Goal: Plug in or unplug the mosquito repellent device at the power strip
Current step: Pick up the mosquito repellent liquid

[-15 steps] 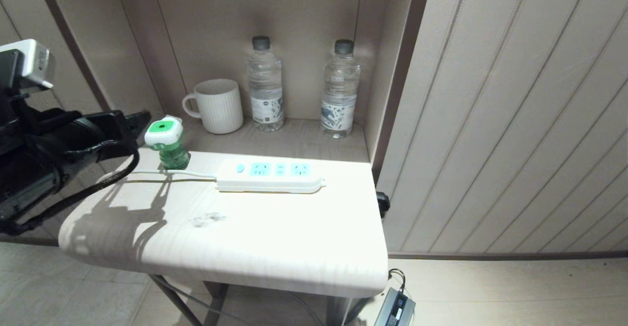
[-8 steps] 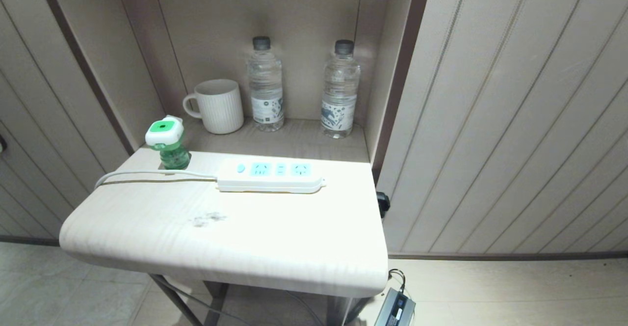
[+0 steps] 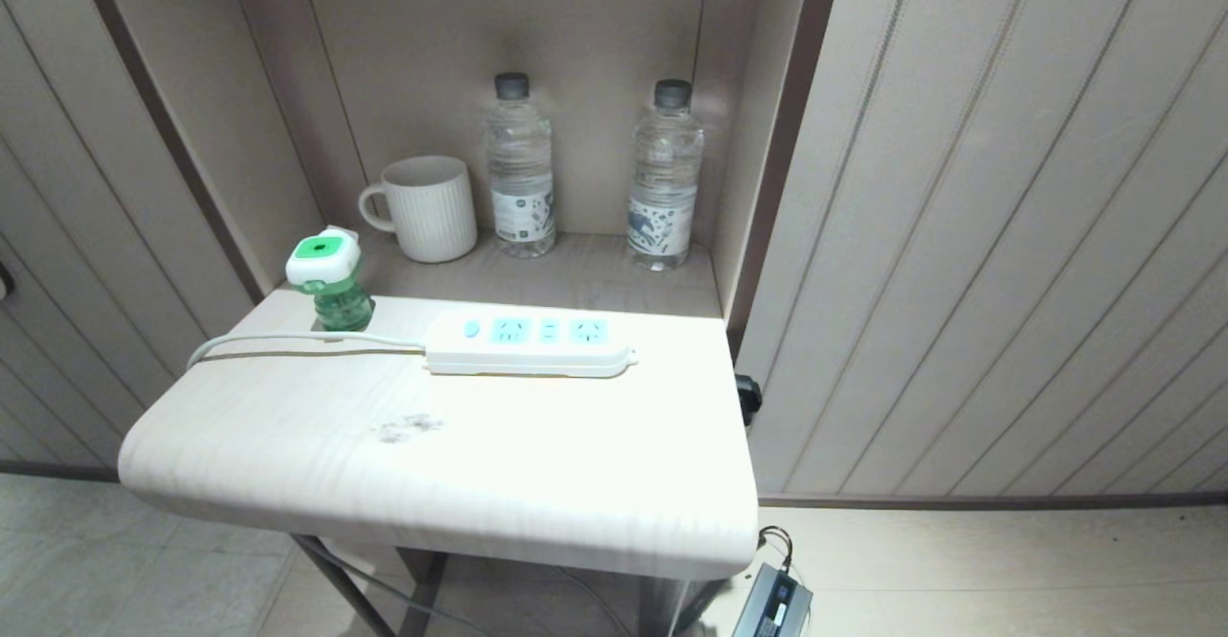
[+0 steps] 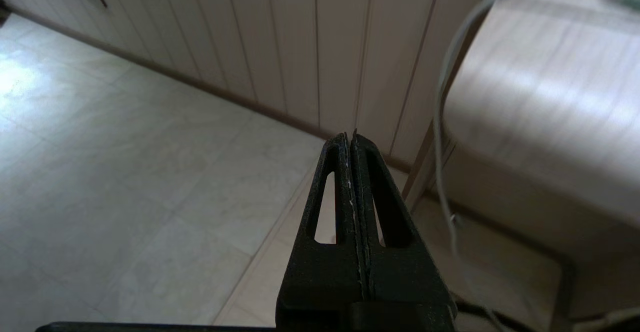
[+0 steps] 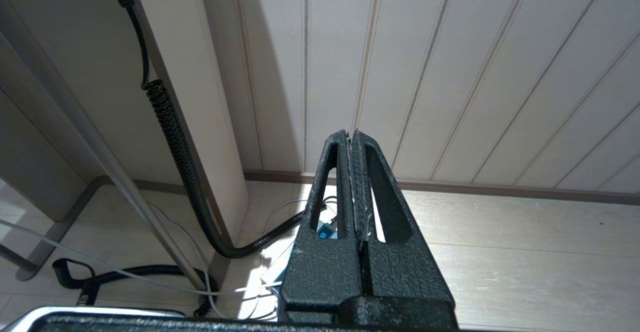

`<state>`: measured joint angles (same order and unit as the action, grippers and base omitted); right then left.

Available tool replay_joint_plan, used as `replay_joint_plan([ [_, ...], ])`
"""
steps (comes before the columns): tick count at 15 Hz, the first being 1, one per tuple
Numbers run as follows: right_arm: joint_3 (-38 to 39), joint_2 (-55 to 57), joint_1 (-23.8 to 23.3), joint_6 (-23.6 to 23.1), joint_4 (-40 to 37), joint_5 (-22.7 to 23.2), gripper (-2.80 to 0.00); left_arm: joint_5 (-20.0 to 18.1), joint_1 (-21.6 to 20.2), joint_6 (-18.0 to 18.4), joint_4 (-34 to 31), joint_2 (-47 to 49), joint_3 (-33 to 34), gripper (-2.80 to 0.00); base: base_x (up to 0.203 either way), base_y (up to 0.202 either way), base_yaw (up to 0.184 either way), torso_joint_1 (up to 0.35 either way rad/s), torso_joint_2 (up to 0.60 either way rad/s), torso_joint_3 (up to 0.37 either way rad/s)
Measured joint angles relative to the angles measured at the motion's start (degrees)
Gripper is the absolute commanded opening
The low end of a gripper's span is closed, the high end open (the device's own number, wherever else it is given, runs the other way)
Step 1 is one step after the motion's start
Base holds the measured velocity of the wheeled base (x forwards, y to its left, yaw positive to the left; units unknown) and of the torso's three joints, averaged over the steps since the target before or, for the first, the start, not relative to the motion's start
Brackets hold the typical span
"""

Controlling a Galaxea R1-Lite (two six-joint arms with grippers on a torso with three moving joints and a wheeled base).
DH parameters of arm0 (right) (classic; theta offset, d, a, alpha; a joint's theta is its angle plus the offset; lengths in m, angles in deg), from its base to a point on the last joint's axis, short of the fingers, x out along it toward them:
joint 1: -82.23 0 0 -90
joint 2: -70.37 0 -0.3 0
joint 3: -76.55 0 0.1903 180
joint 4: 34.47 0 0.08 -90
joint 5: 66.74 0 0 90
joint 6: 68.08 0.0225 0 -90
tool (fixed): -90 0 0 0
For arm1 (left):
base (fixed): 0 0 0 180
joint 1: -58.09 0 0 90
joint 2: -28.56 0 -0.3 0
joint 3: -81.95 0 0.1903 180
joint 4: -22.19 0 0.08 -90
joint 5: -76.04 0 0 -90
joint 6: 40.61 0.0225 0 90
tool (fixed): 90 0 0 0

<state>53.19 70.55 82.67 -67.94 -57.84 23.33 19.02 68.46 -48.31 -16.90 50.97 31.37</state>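
The green mosquito repellent device stands upright on the back left of the small table, apart from the white power strip, whose blue sockets hold nothing. The strip's white cord runs left off the table edge. Neither arm shows in the head view. In its wrist view my left gripper is shut and holds nothing, low beside the table's left side, over the floor. My right gripper is also shut with nothing in it, parked low facing the panelled wall.
A white mug and two clear water bottles stand in the niche behind the table. A black adapter lies on the floor at the right, and a coiled black cable hangs near the right gripper.
One second ago my left arm reached in from the left with its fingers at the device. It has since drawn back out of the head view, and the device stands where it was.
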Motion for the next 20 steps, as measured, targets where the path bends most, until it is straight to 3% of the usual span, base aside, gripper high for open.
replay_joint_plan([
  [3, 0.00, 0.00, 0.00, 0.02, -0.05, 0.00, -2.80, -5.66, -3.38, 3.55, 9.49, -4.30, 14.57, -2.80, 0.000, 0.000, 0.000, 0.000, 0.00, 0.000],
  [5, 0.00, 0.00, 0.00, 0.02, -0.07, 0.00, -2.80, -12.54, -4.15, 7.39, 19.15, -5.62, 23.02, -2.80, 0.000, 0.000, 0.000, 0.000, 0.00, 0.000],
  [7, 0.00, 0.00, 0.00, 0.09, -0.07, -0.05, -2.80, -20.26, -4.47, 7.82, 24.49, -6.25, 26.10, -2.80, 0.000, 0.000, 0.000, 0.000, 0.00, 0.000],
  [8, 0.00, 0.00, 0.00, 0.10, -0.10, -0.07, -2.80, -22.21, -4.51, 7.65, 24.59, -6.46, 26.69, -2.80, 0.000, 0.000, 0.000, 0.000, 0.00, 0.000],
  [10, 0.00, 0.00, -0.02, 0.11, -0.10, -0.07, -2.80, -21.04, -4.60, 8.11, 24.79, -6.68, 27.07, -2.80, 0.000, 0.000, 0.000, 0.000, 0.00, 0.000],
  [14, 0.00, 0.00, -0.02, 0.12, -0.10, -0.07, -2.80, -8.43, -5.33, 7.89, 26.70, -6.92, 27.18, -2.80, 0.000, 0.000, 0.000, 0.000, 0.00, 0.000],
  [15, 0.00, 0.00, 0.00, 0.13, -0.10, -0.07, -2.80, -6.91, -6.04, 8.81, 26.81, -7.24, 27.21, -2.80, 0.000, 0.000, 0.000, 0.000, 0.00, 0.000],
  [17, 0.00, 0.00, 0.00, 0.08, -0.09, -0.05, -2.80, -8.26, -7.85, 12.31, 25.35, -10.10, 27.08, -2.80, 0.000, 0.000, 0.000, 0.000, 0.00, 0.000],
  [20, 0.00, 0.00, 0.02, -0.07, -0.05, -0.02, -2.80, -14.05, -9.48, 18.27, 18.22, -17.93, 25.31, -2.80, 0.000, 0.000, 0.000, 0.000, 0.00, 0.000],
])
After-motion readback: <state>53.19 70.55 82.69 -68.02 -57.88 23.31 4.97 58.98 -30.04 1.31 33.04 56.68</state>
